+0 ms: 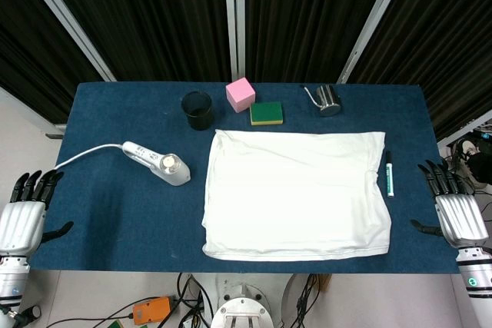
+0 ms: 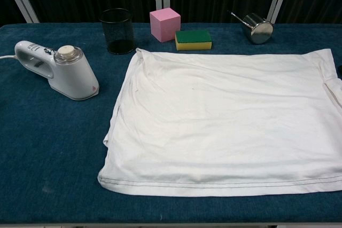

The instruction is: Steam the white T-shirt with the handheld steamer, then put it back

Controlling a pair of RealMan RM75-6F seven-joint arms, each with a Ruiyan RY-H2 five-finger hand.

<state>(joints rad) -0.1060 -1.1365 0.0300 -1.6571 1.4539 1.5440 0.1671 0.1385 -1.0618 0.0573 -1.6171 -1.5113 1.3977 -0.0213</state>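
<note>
we counted one white t-shirt (image 1: pixel 296 192), one handheld steamer (image 1: pixel 157 163), one black mesh cup (image 1: pixel 197 110), one pink cube (image 1: pixel 240 94), one green-and-yellow sponge (image 1: pixel 266 113), one steel pitcher (image 1: pixel 328 100) and one marker (image 1: pixel 389 173). the shirt lay flat and slightly creased right of the table's centre, its hem close to the near edge of the blue felt table (image 1: pixel 115 213). the steamer, smooth white plastic with a cord, stood upright left of the shirt, apart from it. bare cloth stretched between the steamer and the near left corner. our left hand (image 1: pixel 23 217) and right hand (image 1: pixel 453 209) hung off the table's two ends, fingers spread, grasping nothing.
</note>
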